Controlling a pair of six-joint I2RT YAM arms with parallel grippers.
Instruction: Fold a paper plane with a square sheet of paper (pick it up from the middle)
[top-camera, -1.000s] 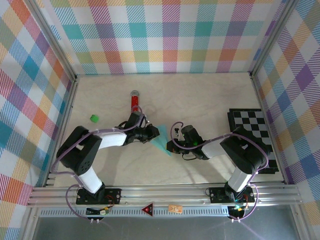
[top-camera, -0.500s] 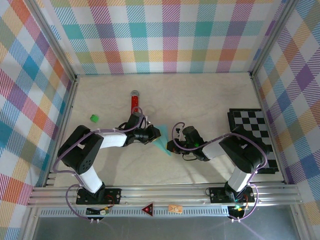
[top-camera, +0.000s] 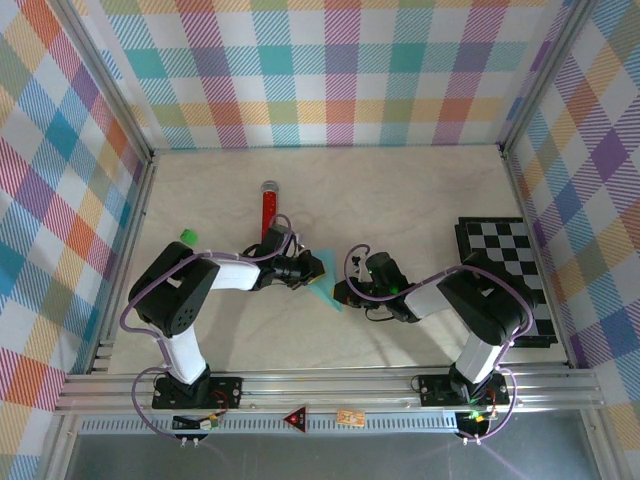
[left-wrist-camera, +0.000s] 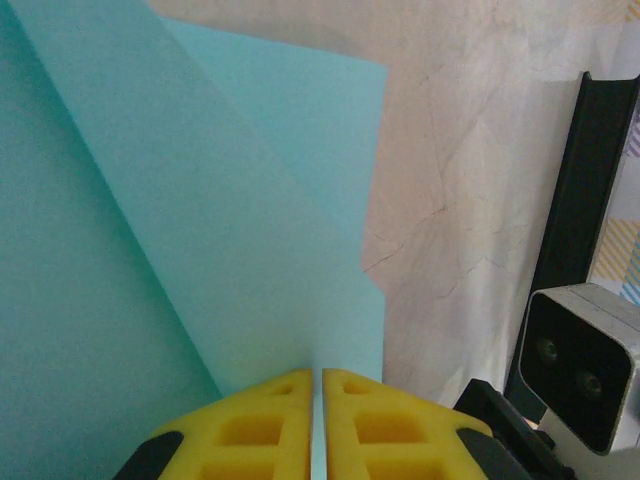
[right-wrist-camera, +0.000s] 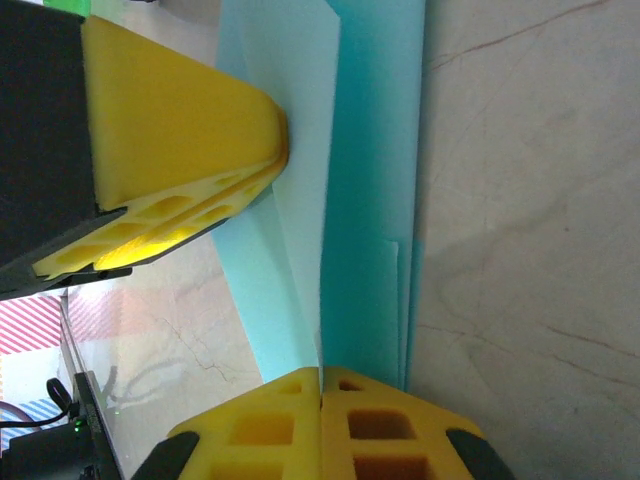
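Observation:
The light cyan sheet of paper (top-camera: 326, 284), folded into a narrow pointed shape, sits mid-table between my two grippers. My left gripper (top-camera: 310, 268) holds its left side. In the left wrist view the yellow fingertips (left-wrist-camera: 317, 375) are shut on a paper layer, and creased cyan flaps (left-wrist-camera: 200, 200) spread out ahead. My right gripper (top-camera: 343, 293) meets the paper from the right. Its jaws (right-wrist-camera: 320, 372) are shut on the folded edge (right-wrist-camera: 370, 200). The left gripper's yellow fingers (right-wrist-camera: 180, 130) pinch the same paper at the upper left of that view.
A red glittery tube (top-camera: 268, 205) lies behind the left gripper, and a small green block (top-camera: 187, 236) sits at the far left. The black-and-white checkered board (top-camera: 505, 255) lies by the right wall. Plaid walls enclose the table on three sides.
The left arm has swung its elbow up and to the right, and its gripper has edged right along the paper. Its jaws closed a little tighter. The right arm has barely moved.

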